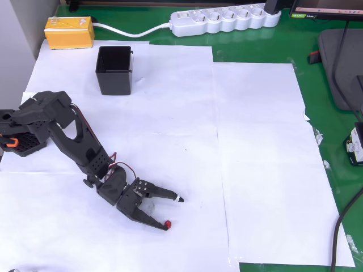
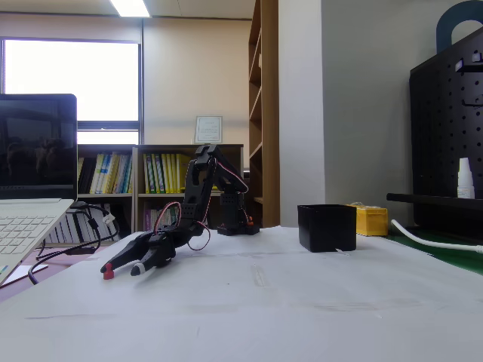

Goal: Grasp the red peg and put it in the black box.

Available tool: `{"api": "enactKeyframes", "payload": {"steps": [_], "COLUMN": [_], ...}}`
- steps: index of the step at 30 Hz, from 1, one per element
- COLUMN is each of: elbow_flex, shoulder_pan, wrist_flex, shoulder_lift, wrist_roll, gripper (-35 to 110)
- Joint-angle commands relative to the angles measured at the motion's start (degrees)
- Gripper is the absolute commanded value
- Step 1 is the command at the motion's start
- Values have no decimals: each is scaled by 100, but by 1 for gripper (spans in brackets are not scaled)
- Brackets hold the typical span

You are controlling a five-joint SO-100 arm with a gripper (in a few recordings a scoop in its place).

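The jaws stand apart, low over the white paper (image 1: 170,141), so the gripper (image 1: 173,212) can close on the red peg (image 1: 167,225), which sits at one fingertip. The black box (image 1: 114,69) waits well apart, near the yellow block (image 1: 69,32)

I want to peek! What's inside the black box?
From above, the black box looks dark inside, nothing visible; its floor is shadowed. The red peg lies by the gripper.
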Motion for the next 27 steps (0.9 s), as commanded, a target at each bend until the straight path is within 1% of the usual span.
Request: {"api": "enactKeyframes", "payload": {"steps": [1, 4, 6, 18, 22, 26, 27], "elbow_flex": [-9, -26, -26, 35, 35, 26, 26], "shoulder_pan": [-9, -35, 0, 9, 0, -9, -9], "wrist_flex": [167, 826, 976, 984, 967, 958, 958], "shoulder_lift": [-316, -633, -712, -694, -686, -677, -668], "wrist_roll": [-18, 88, 176, 176, 176, 132, 114], "gripper": [31, 31, 31, 30, 21, 1, 0]}}
